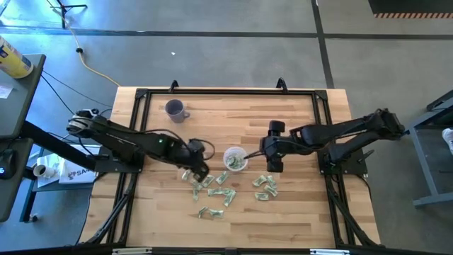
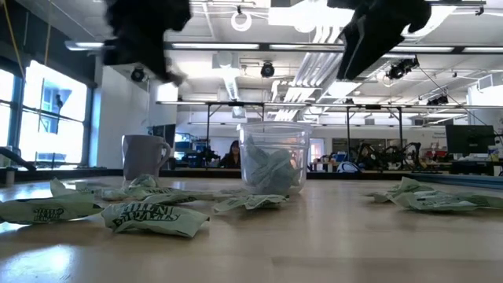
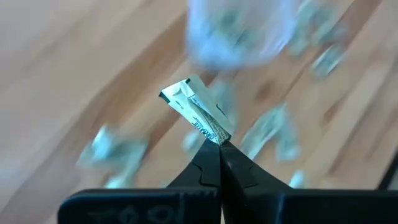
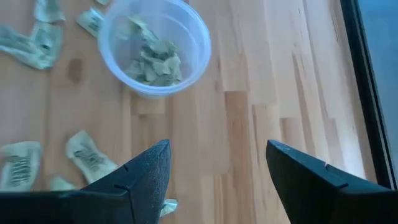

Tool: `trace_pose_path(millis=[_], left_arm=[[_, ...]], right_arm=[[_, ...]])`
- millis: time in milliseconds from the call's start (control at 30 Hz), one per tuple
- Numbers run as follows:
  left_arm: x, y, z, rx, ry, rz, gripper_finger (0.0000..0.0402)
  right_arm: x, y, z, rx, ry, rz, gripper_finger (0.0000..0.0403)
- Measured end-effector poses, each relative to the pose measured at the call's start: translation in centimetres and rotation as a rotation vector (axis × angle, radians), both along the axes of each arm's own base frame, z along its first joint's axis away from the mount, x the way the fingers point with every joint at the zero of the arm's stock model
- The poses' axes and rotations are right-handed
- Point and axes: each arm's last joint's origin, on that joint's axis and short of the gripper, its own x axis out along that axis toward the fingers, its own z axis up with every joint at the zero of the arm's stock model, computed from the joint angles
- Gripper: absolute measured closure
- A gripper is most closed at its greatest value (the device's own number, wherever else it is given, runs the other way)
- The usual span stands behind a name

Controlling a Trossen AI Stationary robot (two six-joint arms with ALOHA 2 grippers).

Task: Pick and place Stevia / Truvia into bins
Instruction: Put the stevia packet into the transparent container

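Left wrist view shows the left hand (image 3: 219,146) clenched on one Truvia sachet (image 3: 198,112); the right hand (image 4: 217,177) hangs released.

Held sachet (image 3: 198,112), pinched at the tips of the left gripper (image 3: 219,144): a line of dark print along one edge, too blurred to read.

Two front sachets (image 2: 153,218), on the table below the left gripper in the low view: bold dark green lettering, letters not made out.

Side sachet (image 4: 18,165), on the table beside the right gripper (image 4: 217,149): dark lettering, unreadable.

White pack (image 1: 71,170), off the table behind the left arm: large dark letters starting "SA", the rest hidden.
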Motion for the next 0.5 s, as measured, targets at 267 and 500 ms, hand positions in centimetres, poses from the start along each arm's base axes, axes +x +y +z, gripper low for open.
trace_pose_path(millis=[267, 500], left_arm=[[5.9, 3.4, 0.0, 0.026, -0.174, -0.007, 0.0379], [9.5, 5.9, -3.2, -0.07, -0.139, -0.085, 0.0335]], right_arm=[[-1.9, 2.5, 1.0, -0.001, -0.044, -0.005, 0.0148], [-3.8, 4.3, 0.8, -0.055, 0.012, -0.034, 0.0148]])
